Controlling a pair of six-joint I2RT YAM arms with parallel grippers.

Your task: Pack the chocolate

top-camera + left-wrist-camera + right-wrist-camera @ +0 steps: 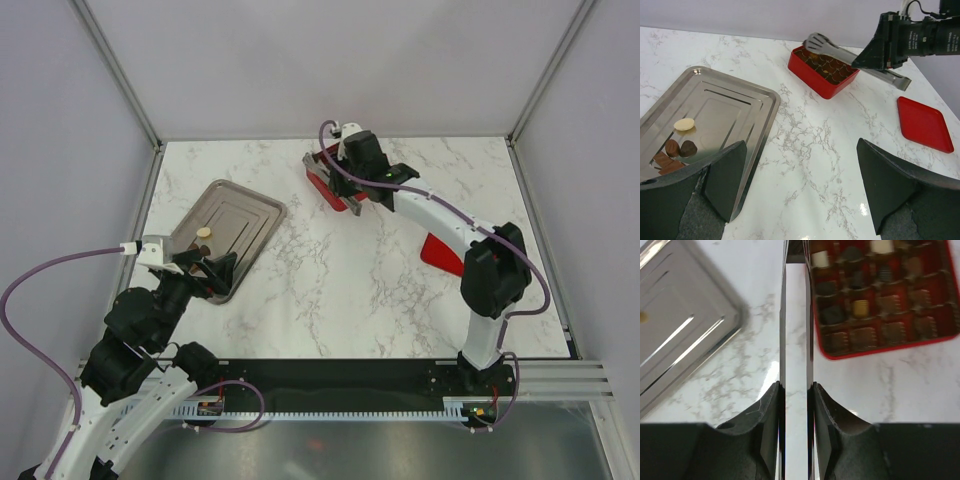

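Observation:
Loose chocolate lies on the steel tray point(735, 100): one pale cream piece point(684, 124) and a few dark brown pieces point(681, 148). More chocolate pieces point(860, 307) fill compartments of the red box point(890, 347). My right gripper point(796, 395) is shut on the handle of metal tongs point(796, 340), squeezing their arms close. The tong tips point(815, 42) hang over the box's point(815, 82) left corner; whether they hold a piece is hidden. My left gripper point(802, 185) stands open and holds nothing, just right of the tray's near corner.
A flat red lid point(924, 123) lies on the marble table to the right of the box. The right arm point(450, 225) reaches across the right half of the table. The tray point(240, 215) sits at the left, the box point(322, 190) at the back centre.

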